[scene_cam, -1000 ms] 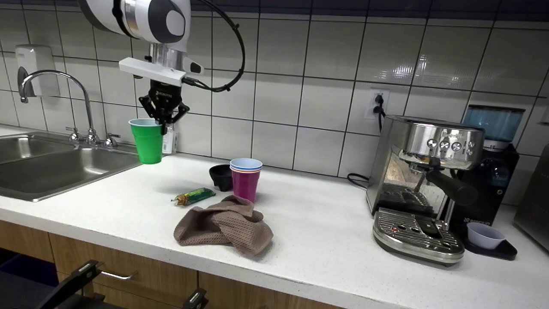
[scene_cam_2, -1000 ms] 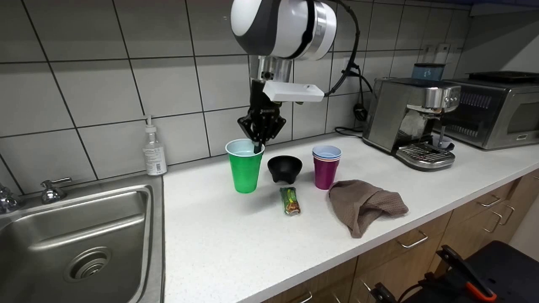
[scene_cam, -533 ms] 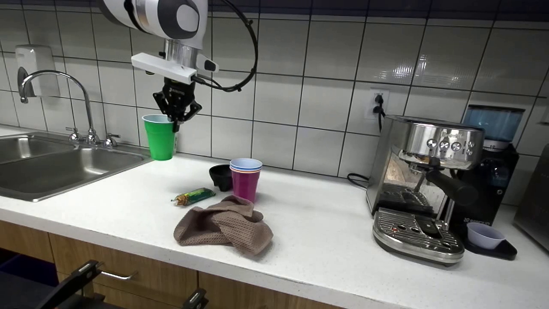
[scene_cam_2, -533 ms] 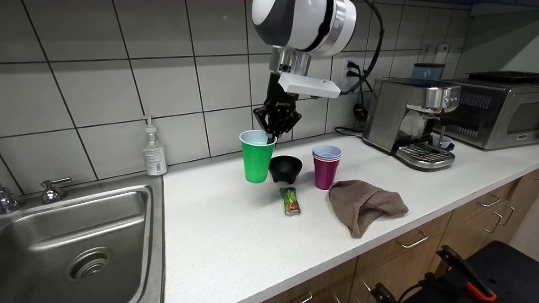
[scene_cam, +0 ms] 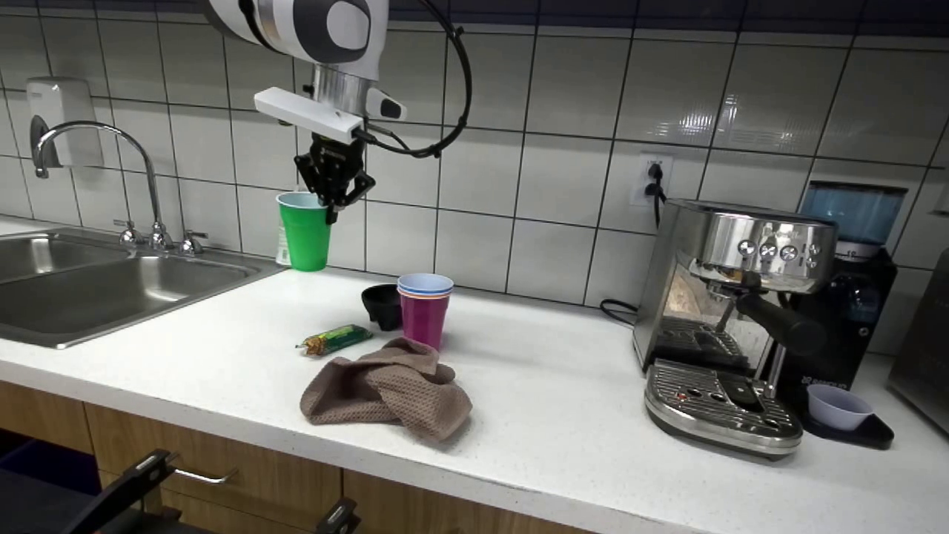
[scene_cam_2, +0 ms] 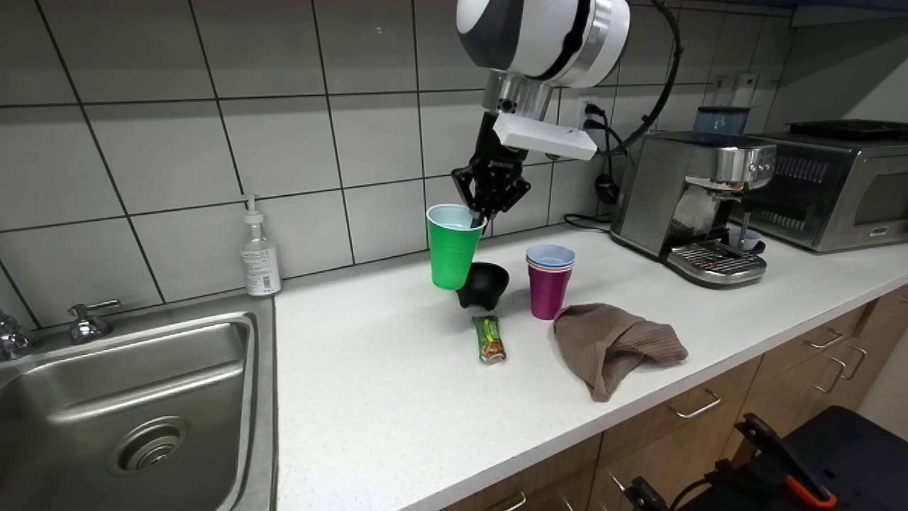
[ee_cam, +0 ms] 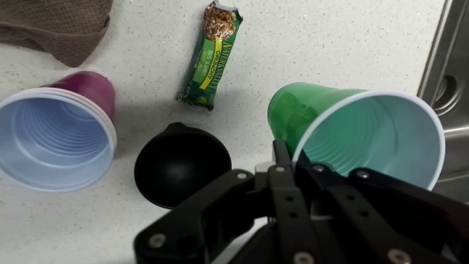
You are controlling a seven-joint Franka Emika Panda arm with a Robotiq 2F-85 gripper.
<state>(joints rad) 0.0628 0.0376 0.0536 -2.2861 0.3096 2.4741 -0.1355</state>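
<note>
Pale wall tiles (scene_cam: 563, 170) with dark grout lines rise behind a white speckled counter (scene_cam: 534, 423) set over wood-fronted drawers (scene_cam: 256, 445). Above it, the black two-fingered gripper (ee_cam: 291, 157) is clamped on the rim of a tall green plastic cup (scene_cam_2: 452, 248) with a pale bluish lining; the wrist view shows one finger outside the cup's wall and one inside. The cup hangs mouth up and nearly upright, clear of the counter. Nearest to it sits a round black bowl (scene_cam_2: 489, 287) on short feet, partly covered by the cup in an exterior view. In front of the bowl lies a slim snack bar (ee_cam: 210, 58) in a glossy green wrapper, its granola-printed end turned away from the bowl. Beside the bowl, a nested stack of magenta plastic cups (scene_cam_2: 548, 291) with light blue insides stands upright, and next to it a brown waffle-textured cloth (scene_cam: 393, 393) lies crumpled; whether the two touch is hard to tell. Farther out, a stainless steel sink (scene_cam_2: 262, 404) is sunk into the counter, with an arched chrome faucet (scene_cam: 159, 237) behind it and a clear pump bottle (scene_cam_2: 260, 262) at its back corner. Well apart on the opposite side stand a steel espresso machine (scene_cam_2: 652, 199), a black coffee grinder (scene_cam: 864, 297) and a boxy silver oven (scene_cam_2: 837, 191).
</note>
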